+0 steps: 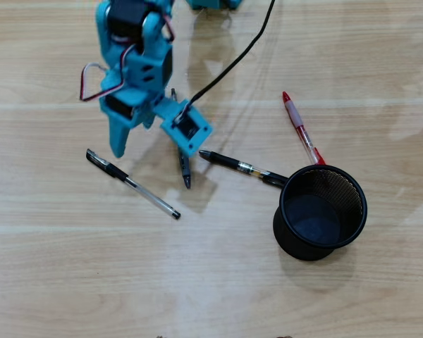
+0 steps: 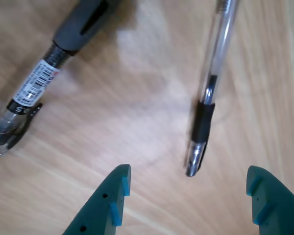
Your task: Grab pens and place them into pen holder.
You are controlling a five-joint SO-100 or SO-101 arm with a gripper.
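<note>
Several pens lie on the wooden table in the overhead view: a black-capped clear pen [image 1: 131, 183] at left, a dark pen [image 1: 185, 169] under the arm, a black labelled pen [image 1: 241, 167] that reaches the holder, and a red pen [image 1: 300, 128]. The black mesh pen holder [image 1: 290, 238] stands upright at right and looks empty. My teal gripper [image 1: 154, 149] is open, low over the table. In the wrist view the gripper [image 2: 188, 171] is open, and the end of a clear pen with a black grip [image 2: 205, 115] lies between its fingertips [image 2: 118, 183]. The labelled pen [image 2: 36, 83] lies to the left.
A black cable [image 1: 229, 67] runs from the arm across the table's top. Bare wood lies along the front and left of the table.
</note>
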